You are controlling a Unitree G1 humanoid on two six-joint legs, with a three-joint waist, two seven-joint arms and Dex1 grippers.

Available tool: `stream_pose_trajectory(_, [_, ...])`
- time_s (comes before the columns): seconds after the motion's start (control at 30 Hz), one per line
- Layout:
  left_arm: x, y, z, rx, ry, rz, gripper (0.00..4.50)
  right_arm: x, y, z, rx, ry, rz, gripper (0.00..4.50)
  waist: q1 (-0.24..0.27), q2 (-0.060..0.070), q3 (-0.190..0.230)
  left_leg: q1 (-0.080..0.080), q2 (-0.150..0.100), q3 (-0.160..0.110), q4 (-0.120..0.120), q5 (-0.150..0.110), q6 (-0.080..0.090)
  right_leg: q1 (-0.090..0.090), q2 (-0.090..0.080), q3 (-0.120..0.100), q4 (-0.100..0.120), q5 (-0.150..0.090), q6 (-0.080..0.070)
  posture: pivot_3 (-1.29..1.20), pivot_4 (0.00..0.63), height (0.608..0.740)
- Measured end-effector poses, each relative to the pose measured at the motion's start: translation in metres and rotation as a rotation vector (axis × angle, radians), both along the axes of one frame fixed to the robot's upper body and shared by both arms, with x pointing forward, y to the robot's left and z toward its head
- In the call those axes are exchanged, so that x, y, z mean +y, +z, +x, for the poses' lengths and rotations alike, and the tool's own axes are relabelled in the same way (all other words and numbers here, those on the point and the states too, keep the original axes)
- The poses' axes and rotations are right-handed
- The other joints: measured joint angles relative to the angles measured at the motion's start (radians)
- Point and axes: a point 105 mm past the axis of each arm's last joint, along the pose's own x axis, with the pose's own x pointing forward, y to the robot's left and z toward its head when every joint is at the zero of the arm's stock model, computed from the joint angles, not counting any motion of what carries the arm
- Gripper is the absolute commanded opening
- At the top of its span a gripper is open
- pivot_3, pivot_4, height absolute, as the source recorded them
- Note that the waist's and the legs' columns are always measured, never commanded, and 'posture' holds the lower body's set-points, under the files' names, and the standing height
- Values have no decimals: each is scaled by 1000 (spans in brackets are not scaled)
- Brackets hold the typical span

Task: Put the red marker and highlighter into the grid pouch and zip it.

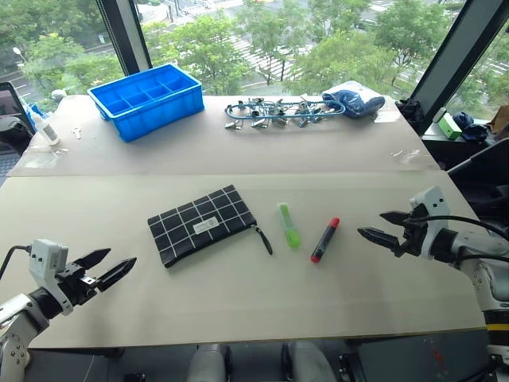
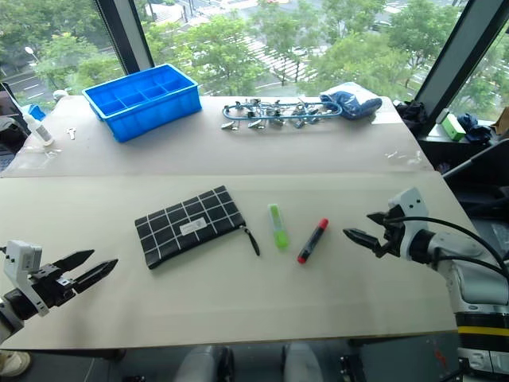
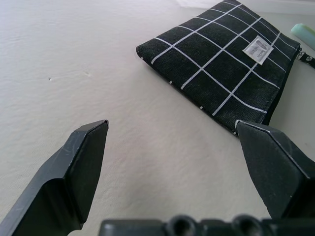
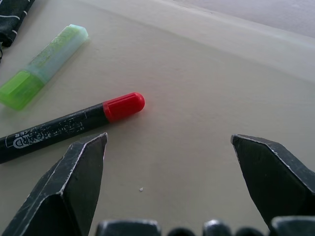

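On the near half of the pale table, seen from the head camera, one grid pouch lies flat at centre, its zipper strap trailing toward four o'clock. One highlighter lies just beside that strap, and one red marker lies near the highlighter at its three o'clock, apart from it. None of the three touches another; all appear laid out for pickup. The left gripper hovers at eight o'clock of the pouch, jaws spread and empty. The right gripper hovers at three o'clock of the marker, likewise spread and empty. At the far edge stand one blue bin, a cluster of metal clips and one blue cloth bundle.

From the left wrist, the pouch lies ahead of the parted fingers, untouched, apparently zipped.

From the right wrist, the marker's red cap sits just beyond one spread finger, highlighter farther on. Judgement: nothing packed yet.
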Motion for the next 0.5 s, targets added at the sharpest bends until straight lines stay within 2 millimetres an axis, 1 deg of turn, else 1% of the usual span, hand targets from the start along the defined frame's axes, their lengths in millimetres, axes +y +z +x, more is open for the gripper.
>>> stream_pose_trajectory(0.1, [0, 0, 1, 1, -2, -7, 4500, 0, 0, 0, -1, 0, -1, 4459, 1, 0, 0, 0, 0, 0, 0, 0, 0, 0, 0, 0, 0, 0, 0, 0, 150, 740])
stream_pose_trajectory(0.2, [-5, 1, 6, -1, -54, -66, 4500, 0, 0, -1, -3, -4, -4, 4459, 4, 0, 0, 0, 0, 0, 0, 0, 0, 0, 0, 0, 0, 0, 0, 0, 150, 740])
stream_pose_trajectory(0.27, [-6, 3, 10, -26, -118, -82, 4500, 0, 1, 1, -9, -15, -2, 3958, 3, 0, 0, 0, -1, 1, 0, 0, 0, 0, 1, 0, 0, 0, 0, 0, 150, 740])
stream_pose_trajectory(0.3, [-5, 4, 11, -54, -138, -46, 4500, 2, 2, 2, -13, -18, 6, 3803, 3, 0, 0, 0, -1, 1, 0, 0, 0, 0, 1, 0, 0, 0, 0, 0, 150, 740])
stream_pose_trajectory(0.33, [-3, 5, 12, -89, -166, 17, 4500, 3, 3, 4, -15, -17, 22, 3526, 2, 0, 0, 0, -1, 1, 0, 0, 0, 0, 1, 0, 0, 0, 0, 0, 150, 740])
stream_pose_trajectory(0.43, [-6, 5, 14, -170, -243, 170, 4500, 10, 14, 7, -37, 3, 53, 2303, -3, 0, 0, 0, 0, 2, 0, 0, 0, -1, 1, 0, 0, 0, 0, 0, 150, 740])
stream_pose_trajectory(0.47, [-6, 4, 14, -178, -258, 196, 4500, 13, 18, 8, -51, 15, 59, 2303, -4, 0, 0, 0, 0, 2, 0, 0, 0, -1, 1, 0, 0, 0, 0, 0, 150, 740])
stream_pose_trajectory(0.5, [-6, 3, 14, -187, -285, 237, 4500, 19, 24, 10, -75, 35, 61, 1796, -5, 0, 0, 0, 0, 2, 0, 0, 0, -1, 0, 0, 0, 0, -1, 0, 150, 740])
